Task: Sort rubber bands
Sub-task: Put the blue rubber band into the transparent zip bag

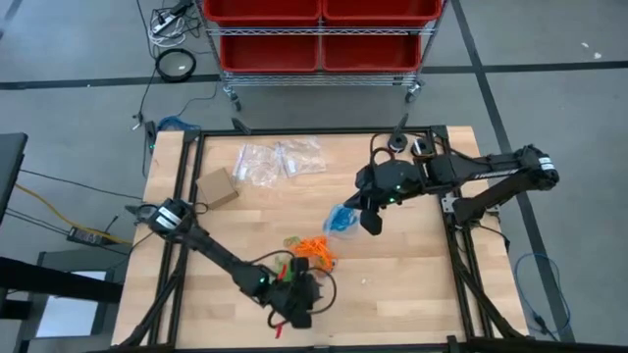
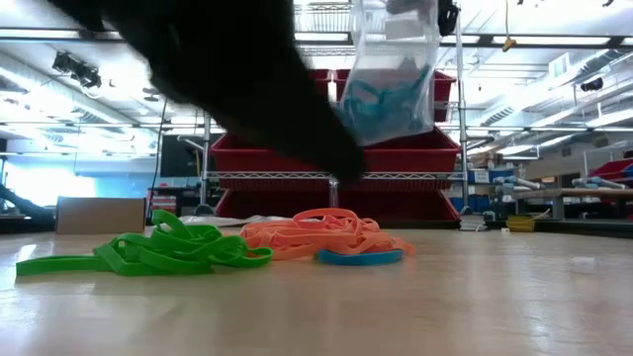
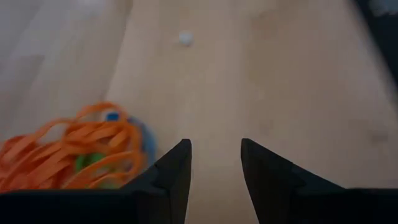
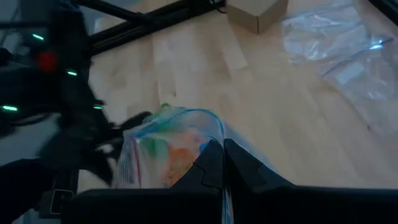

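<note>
The rubber bands lie in loose clumps at the table's middle. An orange clump has a green clump beside it and a single blue band in front of it. My right gripper is shut on a clear plastic bag that holds blue bands. My left gripper is open and empty near the table's near edge. It hovers over bare wood just beside the orange clump. My right gripper pinches the clear bag's upper edge between its two shut fingers, slanting down from the table's right. The bag hangs below the fingers, clear of the table, with the blue bands gathered in its bottom.
Two empty clear bags and a small cardboard box lie at the far left of the table. A rack of red bins stands beyond the far edge. Bare wood lies at the near right.
</note>
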`<state>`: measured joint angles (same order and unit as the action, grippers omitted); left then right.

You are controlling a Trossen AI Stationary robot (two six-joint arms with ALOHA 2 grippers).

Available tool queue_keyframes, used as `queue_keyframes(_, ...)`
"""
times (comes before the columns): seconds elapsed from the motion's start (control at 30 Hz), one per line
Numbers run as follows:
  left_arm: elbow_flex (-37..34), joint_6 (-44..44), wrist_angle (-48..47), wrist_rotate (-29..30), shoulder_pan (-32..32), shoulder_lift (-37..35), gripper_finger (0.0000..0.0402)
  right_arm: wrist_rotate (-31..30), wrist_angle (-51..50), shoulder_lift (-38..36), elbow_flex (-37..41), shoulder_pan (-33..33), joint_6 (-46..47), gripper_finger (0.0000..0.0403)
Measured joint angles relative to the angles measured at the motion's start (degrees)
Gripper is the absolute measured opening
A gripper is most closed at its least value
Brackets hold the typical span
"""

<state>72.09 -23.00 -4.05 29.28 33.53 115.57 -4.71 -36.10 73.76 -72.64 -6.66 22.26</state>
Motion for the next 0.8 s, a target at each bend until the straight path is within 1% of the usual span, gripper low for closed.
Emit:
queue_keyframes(0.07, -1.26, 0.05, -0.02, -1.15, -1.57, 0.0, 0.0147, 0.02, -0.04, -0.71, 0.0, 0.03, -0.02, 0.0)
queue_keyframes(0.17, -2.62, -0.8, 0.48, -5.93, -4.32, 0.0, 0.0147, 0.06, -0.23, -1.26, 0.0, -0.11, -0.02, 0.0)
queue_keyframes(0.3, -4.11, -0.86, 0.52, -7.04, -6.92, -0.02, 0.0147, 0.09, -1.21, -1.33, 0.0, -0.89, -0.07, 0.0)
queue_keyframes(0.5, -5.26, -0.75, 1.98, -14.36, -10.89, 1.75, 0.0147, -0.06, -1.28, -1.33, 0.0, -2.32, -0.33, 0.0)
queue_keyframes(0.63, -5.31, -1.03, 3.32, -14.04, -11.38, 2.48, 0.0146, -0.25, -1.49, -1.33, 0.0, -3.08, -0.33, 0.0)
queue_keyframes(0.7, -5.24, 0.0, 3.8, -13.46, -11.38, 2.55, 0.0137, -0.64, -1.42, -1.33, 0.0, -3.36, -0.32, 0.0)
queue_keyframes(0.73, -4.84, 0.11, 3.2, -13.42, -11.38, 2.58, 0.0126, -0.79, -1.46, -1.33, 0.0, -3.36, -0.33, 0.0)
queue_keyframes(0.8, -3.98, 0.19, 1.19, -13.48, -11.42, 2.63, 0.0086, -1.1, -1.44, -1.33, 0.0, -3.36, -0.35, 0.0)
